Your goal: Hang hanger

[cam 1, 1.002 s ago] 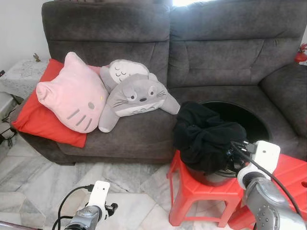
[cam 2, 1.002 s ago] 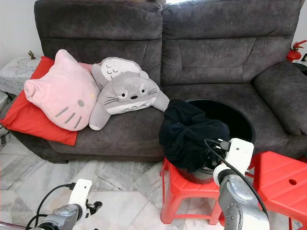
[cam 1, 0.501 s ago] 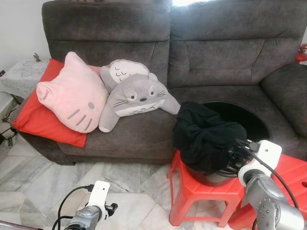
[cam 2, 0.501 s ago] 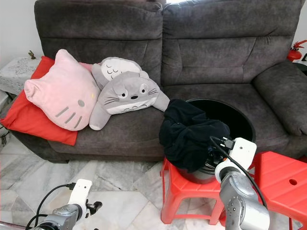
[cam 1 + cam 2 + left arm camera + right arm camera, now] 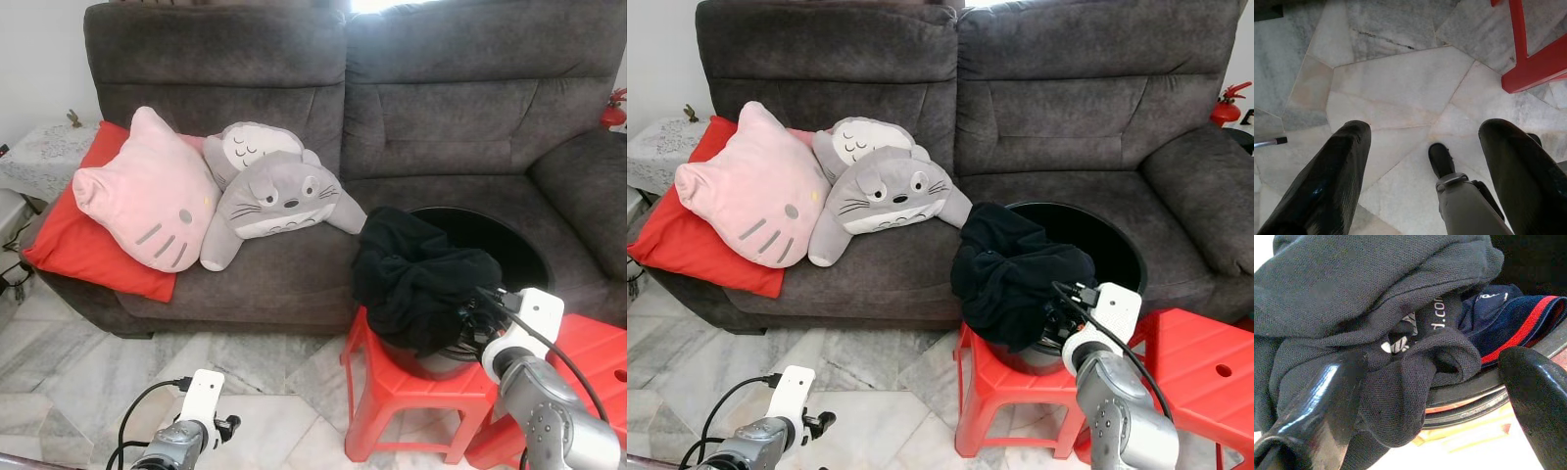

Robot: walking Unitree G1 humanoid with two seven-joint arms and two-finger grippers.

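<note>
At lower right, the right gripper [image 5: 1425, 396] is spread wide against the black garment [image 5: 1019, 274] draped over the black basket [image 5: 1117, 257], positioned to grasp it. No hanger is visible. At lower left, the left gripper [image 5: 1420, 166] hangs idle, fingers apart.

Grey sofa [image 5: 294, 117] bears pink cushion [image 5: 147, 201] and grey plush [image 5: 279, 201].

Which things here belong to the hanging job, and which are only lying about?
Job: black garment draped over black bucket; red stool; right gripper, open beside the garment.

Lying about: grey sofa, pink cat cushion, grey plush, red cushion.
</note>
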